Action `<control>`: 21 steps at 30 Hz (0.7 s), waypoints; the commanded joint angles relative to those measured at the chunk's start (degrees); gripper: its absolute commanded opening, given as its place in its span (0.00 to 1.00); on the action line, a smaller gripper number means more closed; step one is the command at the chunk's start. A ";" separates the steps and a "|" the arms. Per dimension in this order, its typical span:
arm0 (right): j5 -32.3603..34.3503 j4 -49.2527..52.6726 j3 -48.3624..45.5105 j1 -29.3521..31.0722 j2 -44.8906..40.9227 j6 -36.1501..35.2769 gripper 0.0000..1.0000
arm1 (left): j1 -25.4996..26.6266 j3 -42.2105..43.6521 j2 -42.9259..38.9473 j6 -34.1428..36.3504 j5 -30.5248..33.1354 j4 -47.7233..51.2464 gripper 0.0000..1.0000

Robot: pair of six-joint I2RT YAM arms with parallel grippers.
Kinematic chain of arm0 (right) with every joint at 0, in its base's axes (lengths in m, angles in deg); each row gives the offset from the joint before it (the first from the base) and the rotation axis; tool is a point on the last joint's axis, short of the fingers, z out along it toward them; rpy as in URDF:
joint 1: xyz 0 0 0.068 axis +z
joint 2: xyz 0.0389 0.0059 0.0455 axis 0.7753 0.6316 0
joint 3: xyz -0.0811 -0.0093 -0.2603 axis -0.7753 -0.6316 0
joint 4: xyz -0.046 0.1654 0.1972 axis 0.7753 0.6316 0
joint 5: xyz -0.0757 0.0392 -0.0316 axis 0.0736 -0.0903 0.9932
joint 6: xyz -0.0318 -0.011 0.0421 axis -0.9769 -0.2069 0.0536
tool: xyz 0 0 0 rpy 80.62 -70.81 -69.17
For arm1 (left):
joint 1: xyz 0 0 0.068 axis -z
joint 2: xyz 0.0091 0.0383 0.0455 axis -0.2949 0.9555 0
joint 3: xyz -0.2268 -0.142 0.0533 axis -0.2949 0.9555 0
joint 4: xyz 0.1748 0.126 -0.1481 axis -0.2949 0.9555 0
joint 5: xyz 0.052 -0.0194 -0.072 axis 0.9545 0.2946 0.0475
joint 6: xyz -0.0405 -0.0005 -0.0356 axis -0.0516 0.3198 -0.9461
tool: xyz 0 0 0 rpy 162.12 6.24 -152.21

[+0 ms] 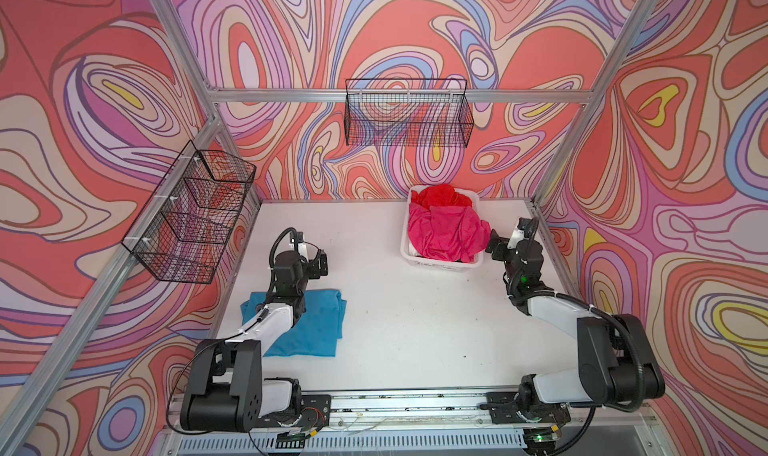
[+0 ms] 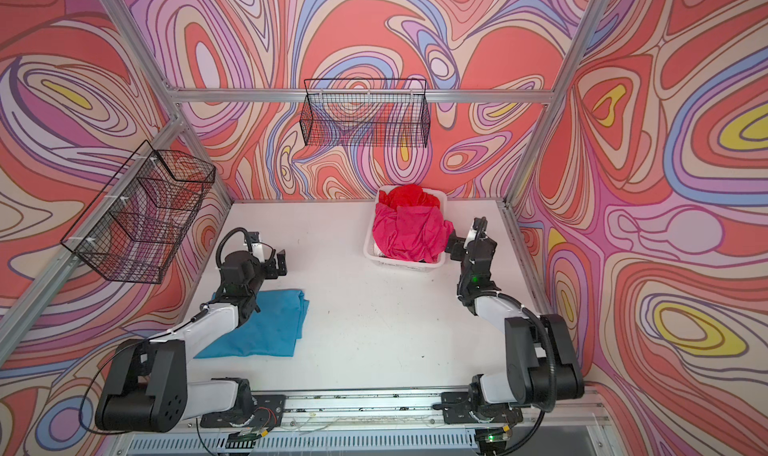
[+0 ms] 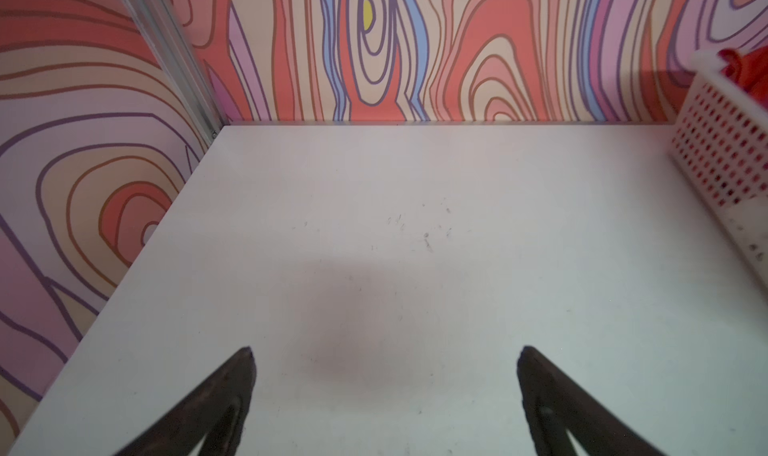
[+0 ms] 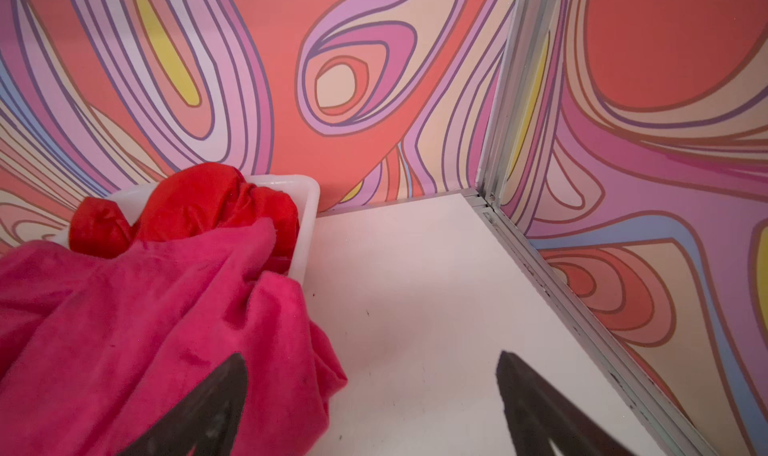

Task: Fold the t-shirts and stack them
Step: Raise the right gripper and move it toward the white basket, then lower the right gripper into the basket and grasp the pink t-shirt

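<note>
A teal-blue t-shirt (image 1: pixel 309 325) (image 2: pixel 272 329) lies folded flat at the table's left, partly under my left forearm. My left gripper (image 1: pixel 322 262) (image 2: pixel 281 262) hangs open just beyond it, over bare table, with nothing between its fingers (image 3: pixel 387 349). A magenta-pink t-shirt (image 1: pixel 444 233) (image 2: pixel 409 233) (image 4: pixel 145 329) is heaped in the white basket (image 1: pixel 442 263) (image 2: pixel 401 262) and spills over its right side. A bright red t-shirt (image 1: pixel 440 196) (image 2: pixel 409 196) (image 4: pixel 199 208) is bunched behind it. My right gripper (image 1: pixel 492 242) (image 2: pixel 452 242) (image 4: pixel 372 355) stands open beside that spill, one finger in front of the pink cloth.
In the left wrist view the basket's perforated wall (image 3: pixel 723 150) shows at the edge. Black wire baskets hang on the back wall (image 1: pixel 409 117) and left wall (image 1: pixel 191 217). Aluminium frame posts stand at the table's back corners (image 4: pixel 498 150). Both arm bases sit on a rail (image 1: pixel 399 404) along the front edge.
</note>
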 commanded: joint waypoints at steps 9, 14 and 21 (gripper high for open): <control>-15.14 35.31 13.43 0.56 5.40 6.12 0.86 | 5.20 -3.83 -3.13 -6.13 -5.57 18.49 1.00; -16.42 38.40 15.84 0.77 9.98 7.56 0.75 | 6.02 -3.60 -2.68 -6.91 -5.74 18.13 1.00; -8.51 46.18 19.19 0.51 13.22 7.82 0.49 | 6.29 -3.86 -2.16 -6.75 -5.65 18.88 1.00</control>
